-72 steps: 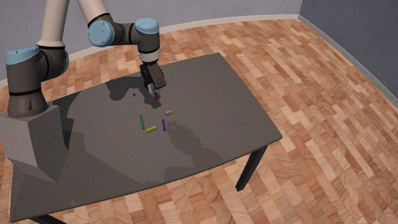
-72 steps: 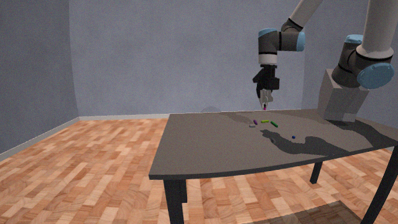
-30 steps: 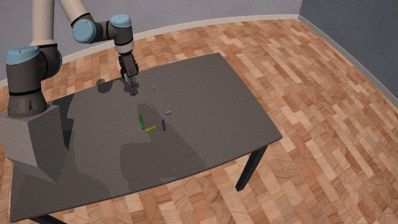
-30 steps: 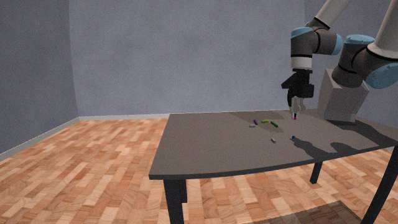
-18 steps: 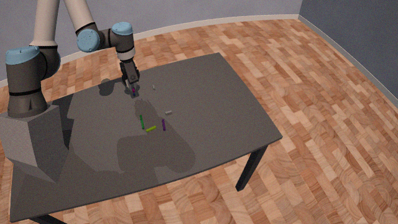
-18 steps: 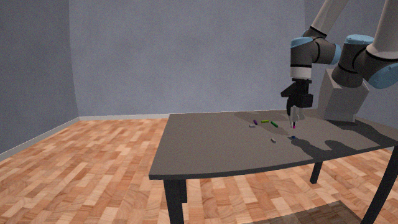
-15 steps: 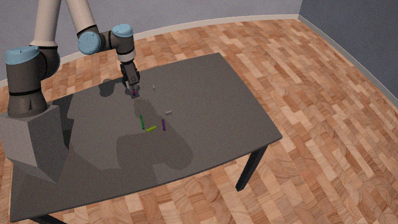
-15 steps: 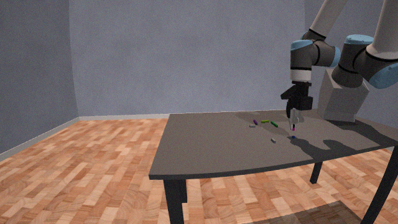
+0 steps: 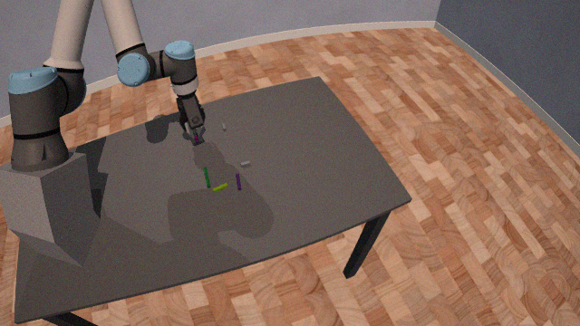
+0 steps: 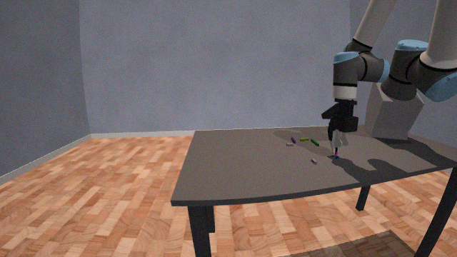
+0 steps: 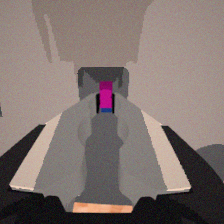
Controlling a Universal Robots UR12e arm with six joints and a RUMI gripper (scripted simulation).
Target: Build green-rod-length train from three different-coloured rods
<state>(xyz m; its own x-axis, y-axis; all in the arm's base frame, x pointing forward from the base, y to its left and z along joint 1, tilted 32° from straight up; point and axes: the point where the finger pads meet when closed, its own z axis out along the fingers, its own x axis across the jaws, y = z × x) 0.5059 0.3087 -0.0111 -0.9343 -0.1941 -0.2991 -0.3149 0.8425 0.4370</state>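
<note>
The magenta rod was located between the fingertips of the gripper, low over the table. Finger state: nearly closed, clamped on the magenta rod from two opposite sides. The blue rod was positioned directly by the magenta rod; contact between the two could not be confirmed from where I stood.

The remaining rods lay flat on the table, as follows. A first grey rod lay near the gripper, off to one side. A second grey rod lay farther from the gripper, near one end of the purple rod. The lime rod was set crosswise between the purple rod and the green rod, with one end just beside the green rod. The green and purple rods ran in roughly the same direction, apart from each other.

The arm reached down over the table, with the gripper pointing downward. Its grey pedestal stood at one end of the table. Beneath the table ran a wood-block floor; beyond it rose a grey-blue wall.
</note>
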